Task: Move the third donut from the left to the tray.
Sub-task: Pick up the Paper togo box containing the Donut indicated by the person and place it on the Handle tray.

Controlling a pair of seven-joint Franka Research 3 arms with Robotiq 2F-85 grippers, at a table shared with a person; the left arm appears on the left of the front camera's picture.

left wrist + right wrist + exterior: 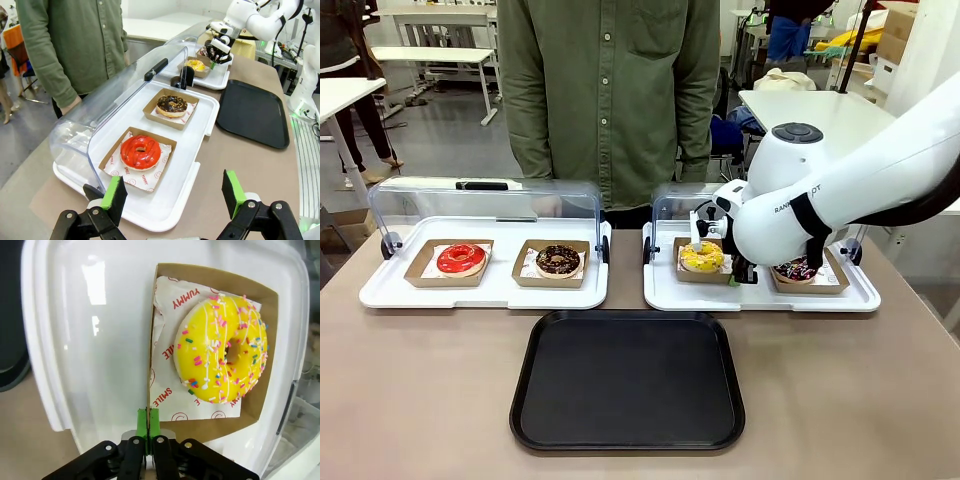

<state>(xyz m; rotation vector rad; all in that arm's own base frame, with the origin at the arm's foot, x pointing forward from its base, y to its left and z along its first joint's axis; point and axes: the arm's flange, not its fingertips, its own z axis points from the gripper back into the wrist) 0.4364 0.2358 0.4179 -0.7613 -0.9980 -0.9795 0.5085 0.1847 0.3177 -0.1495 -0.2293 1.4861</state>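
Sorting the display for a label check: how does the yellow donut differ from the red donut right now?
The yellow donut has bright yellow icing with white drizzle and coloured sprinkles; the red donut has glossy red icing with darker drizzle. The yellow one sits in the right display tray, the red one in the left display tray. The right hand is shut on the edge of the yellow donut's cardboard tray; nothing grips the red one's. Both are ring donuts on printed paper.

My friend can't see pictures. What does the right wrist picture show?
The right gripper, fingers pinched shut on the edge of a brown cardboard tray holding a yellow sprinkled donut. It all sits on a white display tray.
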